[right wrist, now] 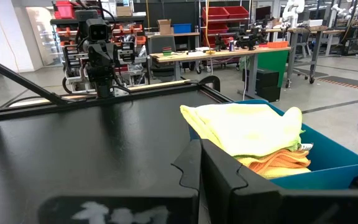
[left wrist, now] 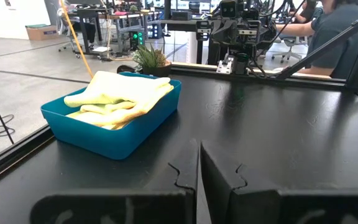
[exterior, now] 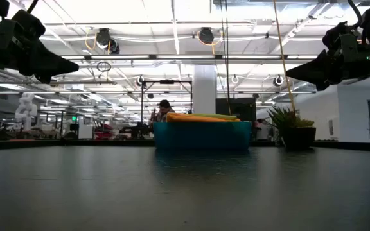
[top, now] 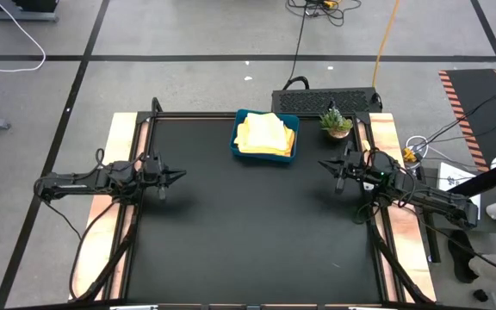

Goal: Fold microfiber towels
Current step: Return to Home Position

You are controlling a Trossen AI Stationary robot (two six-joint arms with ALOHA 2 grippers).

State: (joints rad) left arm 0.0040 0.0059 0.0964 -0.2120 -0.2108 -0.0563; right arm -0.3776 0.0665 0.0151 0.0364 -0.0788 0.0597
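Note:
A blue tray (top: 238, 144) stands at the far middle of the black table. In it lies a loose pile of microfiber towels (top: 263, 133), a yellow one on top (right wrist: 247, 127) and an orange one under it (right wrist: 288, 163). My left gripper (top: 179, 176) hangs shut above the table's left side, pointing toward the right. My right gripper (top: 324, 164) hangs shut above the right side, pointing left toward the tray. Both are clear of the table and of the towels.
A small potted plant (top: 336, 122) stands at the far right, just right of the tray. A dark perforated box (top: 325, 101) sits behind the table's far edge. The black tabletop (top: 248, 232) lies bare between the arms and toward the near edge. A person sits beyond the table (left wrist: 334, 31).

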